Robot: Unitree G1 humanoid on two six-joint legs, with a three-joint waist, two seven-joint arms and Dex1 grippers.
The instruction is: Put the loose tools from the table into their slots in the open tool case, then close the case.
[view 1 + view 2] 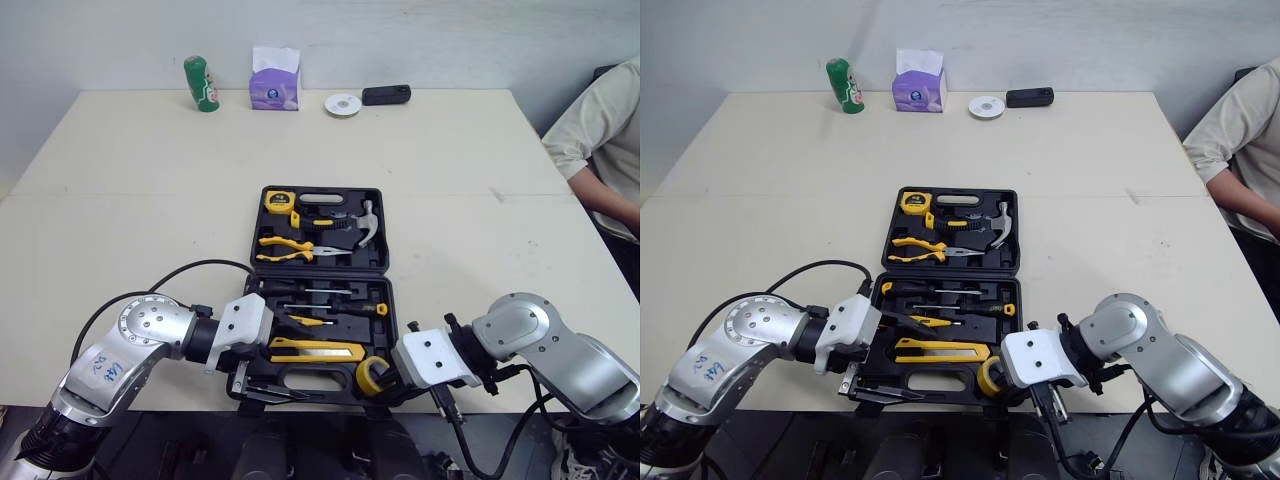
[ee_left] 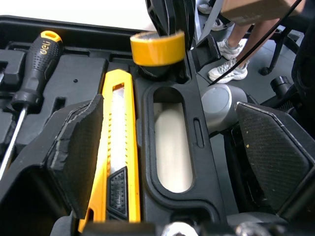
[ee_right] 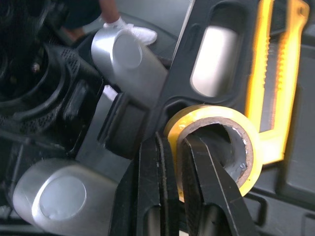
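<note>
Now right gripper fingers pinch the yellow tape roll wall to seat it in its tool case slot; left gripper fingers spread over the utility knife.

Well ahead of the fingers, a broad beige table, seamed across its middle, under soft even light. Ends at a plain whitish wall. Along that far edge, well apart from the fingers: a green can, a purple tissue box, a white disc, a small black object. Off to the right of the fingers, a seated person in a pale shirt. Beyond the fingertips and lower down, grey floor.
</note>
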